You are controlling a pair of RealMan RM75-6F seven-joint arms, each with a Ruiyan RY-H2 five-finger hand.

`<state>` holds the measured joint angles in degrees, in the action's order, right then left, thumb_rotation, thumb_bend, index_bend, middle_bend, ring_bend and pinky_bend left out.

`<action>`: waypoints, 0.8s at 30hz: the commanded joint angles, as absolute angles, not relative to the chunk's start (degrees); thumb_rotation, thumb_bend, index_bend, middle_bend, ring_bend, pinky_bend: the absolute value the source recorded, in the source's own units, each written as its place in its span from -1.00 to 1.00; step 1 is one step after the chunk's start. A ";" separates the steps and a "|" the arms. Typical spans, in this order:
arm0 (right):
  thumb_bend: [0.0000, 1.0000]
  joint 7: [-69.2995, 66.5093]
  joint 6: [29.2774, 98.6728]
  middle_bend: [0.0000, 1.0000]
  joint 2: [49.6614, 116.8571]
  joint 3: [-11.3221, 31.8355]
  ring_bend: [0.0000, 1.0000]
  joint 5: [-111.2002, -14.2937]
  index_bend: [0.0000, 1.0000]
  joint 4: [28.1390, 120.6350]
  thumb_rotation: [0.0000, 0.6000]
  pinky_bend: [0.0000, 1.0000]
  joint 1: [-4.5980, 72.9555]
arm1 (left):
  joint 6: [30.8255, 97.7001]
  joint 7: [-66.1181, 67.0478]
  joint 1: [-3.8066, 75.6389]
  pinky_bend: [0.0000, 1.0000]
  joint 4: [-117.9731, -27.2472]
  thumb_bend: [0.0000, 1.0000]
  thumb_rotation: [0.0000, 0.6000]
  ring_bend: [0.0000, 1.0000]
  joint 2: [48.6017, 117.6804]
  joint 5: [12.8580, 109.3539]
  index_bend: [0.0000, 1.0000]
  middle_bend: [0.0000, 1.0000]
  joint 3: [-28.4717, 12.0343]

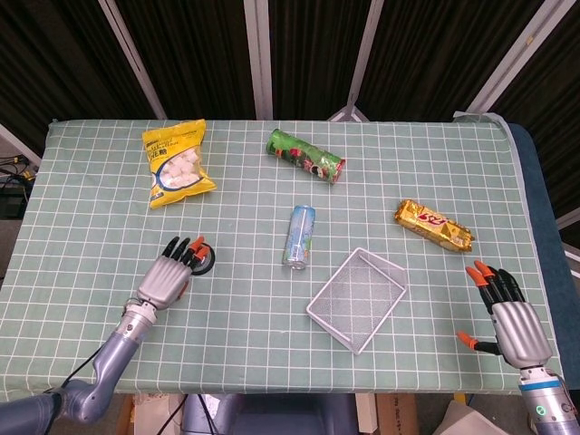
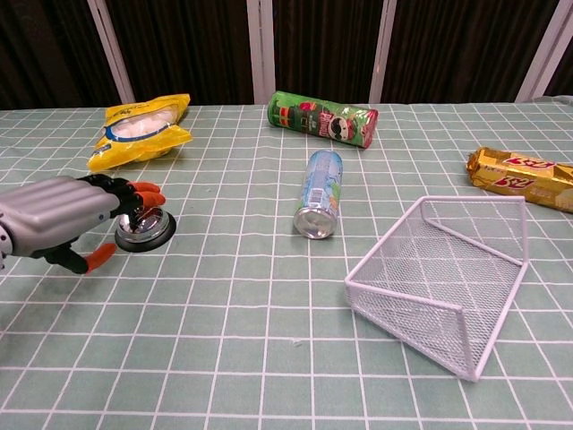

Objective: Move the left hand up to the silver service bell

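The silver service bell [image 2: 150,227] on its black base sits on the left half of the table, partly covered in the head view [image 1: 207,261]. My left hand [image 2: 70,219] hovers just over and left of it, fingers spread, orange fingertips [image 2: 148,191] above the bell's dome; whether they touch it is unclear. In the head view the left hand [image 1: 169,277] lies at the bell's near-left side, holding nothing. My right hand [image 1: 512,322] rests open at the table's near right corner, far from the bell.
A yellow snack bag [image 1: 177,163] lies at the back left, a green chip tube [image 1: 305,155] at the back middle. A blue can [image 1: 299,235] lies on its side at centre, next to a white wire basket [image 1: 357,297]. A gold wrapped bar [image 1: 432,224] is at the right.
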<state>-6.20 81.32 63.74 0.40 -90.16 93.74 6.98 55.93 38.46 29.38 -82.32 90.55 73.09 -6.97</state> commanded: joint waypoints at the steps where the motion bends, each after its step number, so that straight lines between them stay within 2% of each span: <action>1: -0.68 -6.61 81.37 -1.00 63.70 0.48 -1.00 -89.96 -1.00 93.73 1.00 -1.00 6.93 | 54.63 40.08 29.79 -1.00 -80.48 0.45 1.00 -1.00 91.90 71.01 -1.00 -1.00 -5.80; 7: -0.68 -7.09 81.47 -1.00 63.60 0.49 -1.00 -90.08 -1.00 93.83 1.00 -1.00 6.91 | 54.85 42.24 29.79 -1.00 -80.58 0.45 1.00 -1.00 91.33 67.78 -1.00 -1.00 -5.44; 18: -0.68 -7.04 81.64 -1.00 63.64 0.54 -1.00 -90.13 -1.00 93.68 1.00 -1.00 6.86 | 60.25 37.60 31.11 -1.00 -86.39 0.44 1.00 -1.00 89.76 71.99 -1.00 -1.00 -8.33; 24: -0.68 -7.13 81.63 -1.00 63.58 0.56 -1.00 -90.05 -1.00 93.60 1.00 -1.00 6.84 | 64.99 34.90 29.93 -1.00 -92.99 0.15 1.00 -1.00 85.55 74.53 -1.00 -1.00 -9.45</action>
